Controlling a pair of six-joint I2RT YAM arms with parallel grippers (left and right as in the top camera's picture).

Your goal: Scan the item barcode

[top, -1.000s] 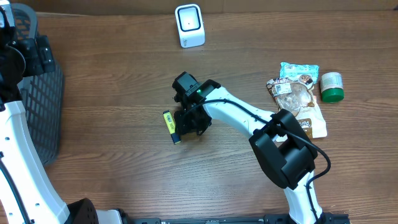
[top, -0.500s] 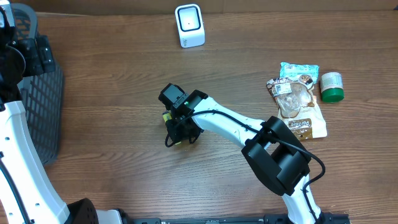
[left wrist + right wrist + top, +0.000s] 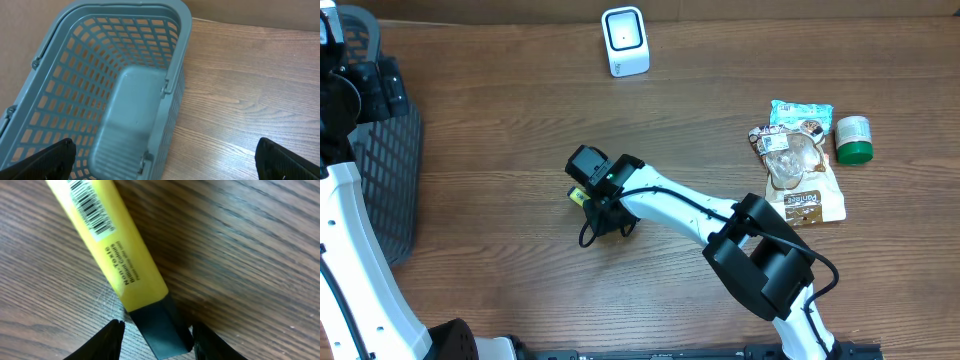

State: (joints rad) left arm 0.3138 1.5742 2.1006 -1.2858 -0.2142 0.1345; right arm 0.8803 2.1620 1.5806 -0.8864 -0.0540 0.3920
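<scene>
A yellow highlighter with a black cap lies flat on the wooden table, its printed barcode facing up. My right gripper is low over it and open. Its fingers stand on either side of the cap, with a gap showing on the left side. From overhead, only the highlighter's yellow end shows beside the right gripper. A white scanner stands at the table's far edge. My left gripper hangs wide open and empty above the basket.
A grey mesh basket sits at the table's left edge. At the right lie snack packets and a green-capped jar. A black cable loops beside the right gripper.
My right arm has swung left and lowered over the highlighter, which has shifted a little to the left and now shows only its yellow end from overhead. The left arm is still.
</scene>
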